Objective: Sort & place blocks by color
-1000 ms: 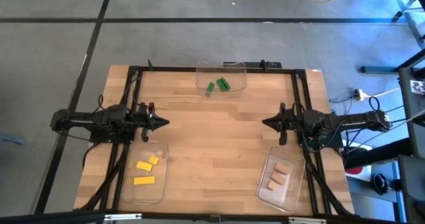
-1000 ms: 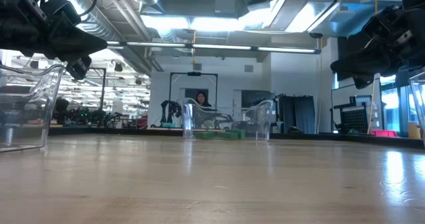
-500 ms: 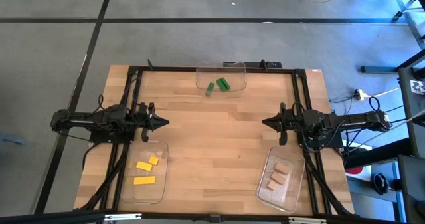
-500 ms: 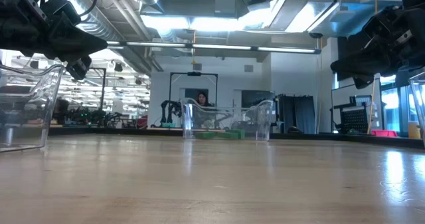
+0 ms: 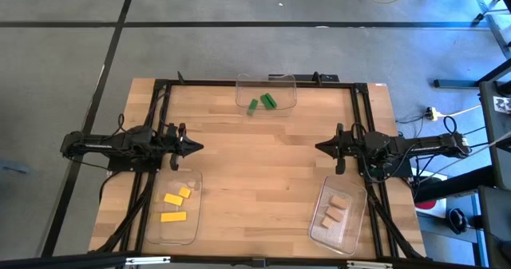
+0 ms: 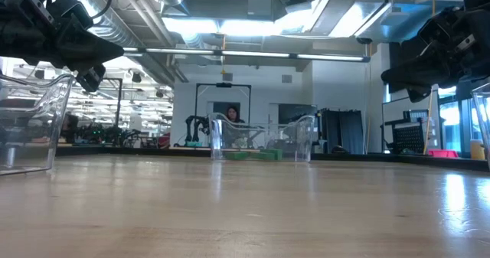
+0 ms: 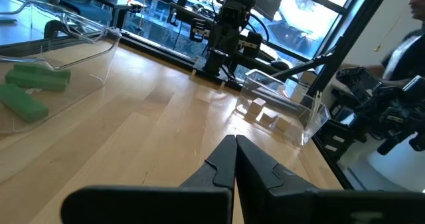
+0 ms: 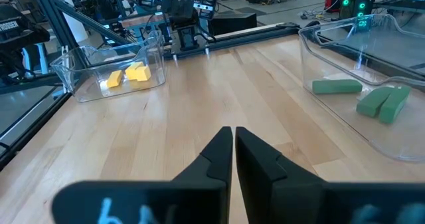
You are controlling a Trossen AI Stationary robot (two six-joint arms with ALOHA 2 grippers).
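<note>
High view: three clear trays stand on the table (image 5: 263, 165), each holding three blocks. The far tray (image 5: 266, 92) has three green blocks (image 5: 267, 100), the left near tray (image 5: 174, 205) three yellow blocks (image 5: 172, 199), the right near tray (image 5: 338, 213) three tan blocks (image 5: 334, 210). The left gripper (image 5: 196, 148) and right gripper (image 5: 319, 148) hover at mid-table, well apart, fingers pressed together and empty
</note>
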